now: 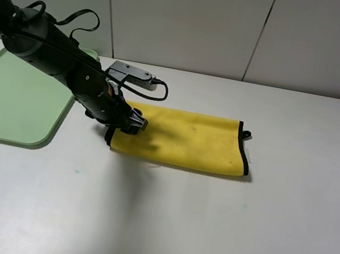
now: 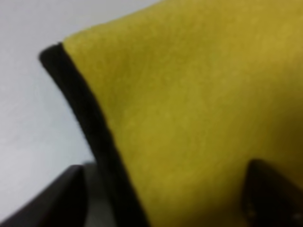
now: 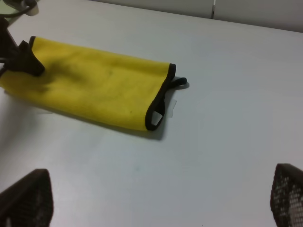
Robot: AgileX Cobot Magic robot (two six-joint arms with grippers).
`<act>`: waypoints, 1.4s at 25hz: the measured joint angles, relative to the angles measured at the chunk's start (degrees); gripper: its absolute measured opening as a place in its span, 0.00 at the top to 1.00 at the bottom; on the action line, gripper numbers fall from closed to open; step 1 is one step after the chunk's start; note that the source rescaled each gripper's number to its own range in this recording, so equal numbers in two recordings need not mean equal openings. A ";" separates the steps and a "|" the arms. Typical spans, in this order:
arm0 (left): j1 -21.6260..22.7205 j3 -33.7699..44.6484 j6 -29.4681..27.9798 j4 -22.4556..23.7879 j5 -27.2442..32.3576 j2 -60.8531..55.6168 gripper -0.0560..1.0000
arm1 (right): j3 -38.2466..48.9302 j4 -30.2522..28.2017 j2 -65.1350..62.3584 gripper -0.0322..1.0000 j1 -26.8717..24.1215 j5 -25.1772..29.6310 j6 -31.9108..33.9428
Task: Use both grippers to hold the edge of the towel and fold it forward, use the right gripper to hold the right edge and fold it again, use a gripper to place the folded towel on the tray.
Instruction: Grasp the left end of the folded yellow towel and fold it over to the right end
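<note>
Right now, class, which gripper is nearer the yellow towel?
Left. The left gripper is at the left end of the towel, fingers either side of its black trim. The right gripper hangs over the table, apart from the towel.

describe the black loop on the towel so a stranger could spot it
On the white table, right of the green tray, lies a yellow towel edged in black. At its far right corner a small black loop sticks out, the only bit beyond its rectangle.

White table (image 1: 203,238), pale panelled wall (image 1: 189,18)
</note>
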 joint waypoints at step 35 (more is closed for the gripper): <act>4.61 0.56 -0.91 7.43 21.00 -12.24 0.88 | 0.00 0.00 0.00 0.00 0.00 0.00 -0.06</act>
